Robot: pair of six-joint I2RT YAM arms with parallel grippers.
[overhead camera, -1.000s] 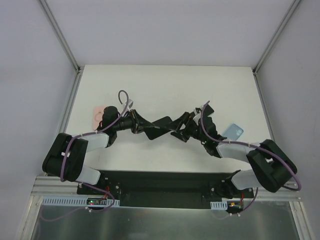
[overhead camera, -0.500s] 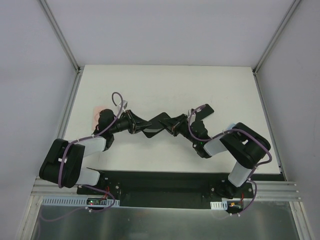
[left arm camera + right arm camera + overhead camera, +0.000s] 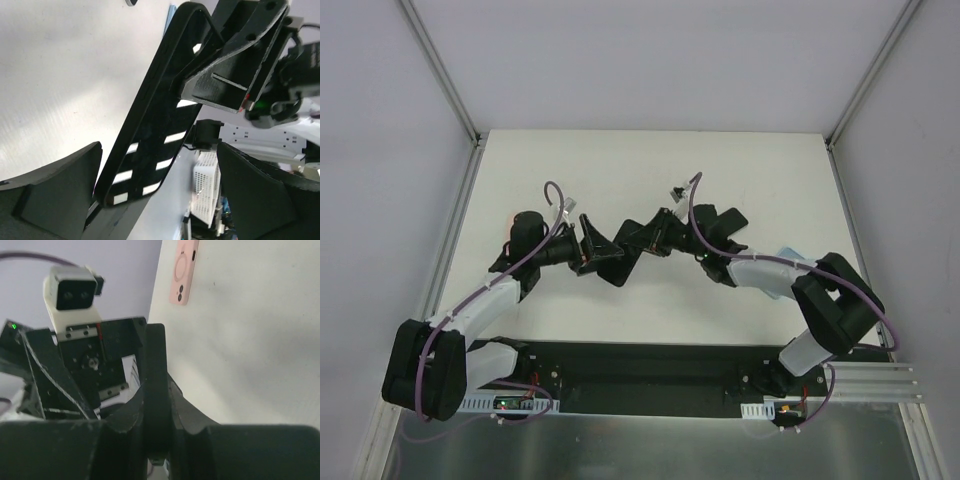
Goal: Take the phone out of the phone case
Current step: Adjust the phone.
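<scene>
The black phone [image 3: 155, 115] hangs above the table, its glossy screen reflecting white bars. My right gripper [image 3: 157, 415] is shut on one end of it, seen edge-on between the pads; in the top view that gripper [image 3: 655, 232] is at mid-table. My left gripper [image 3: 160, 200] is open, its fingers [image 3: 55, 195] wide apart around the phone's [image 3: 632, 240] other end, the nearer one close beside it. In the top view the left gripper [image 3: 600, 255] faces the right one. The pink phone case [image 3: 184, 271] lies flat on the table, apart from the phone.
A light blue flat object [image 3: 790, 252] lies on the white table [image 3: 650, 170] at the right, partly under my right arm. Metal posts and grey walls bound the table at both sides. My left arm covers most of the pink case in the top view.
My right gripper has shut on the phone and my left gripper has opened and let go. The right arm has shifted slightly to the left and now carries the phone.
</scene>
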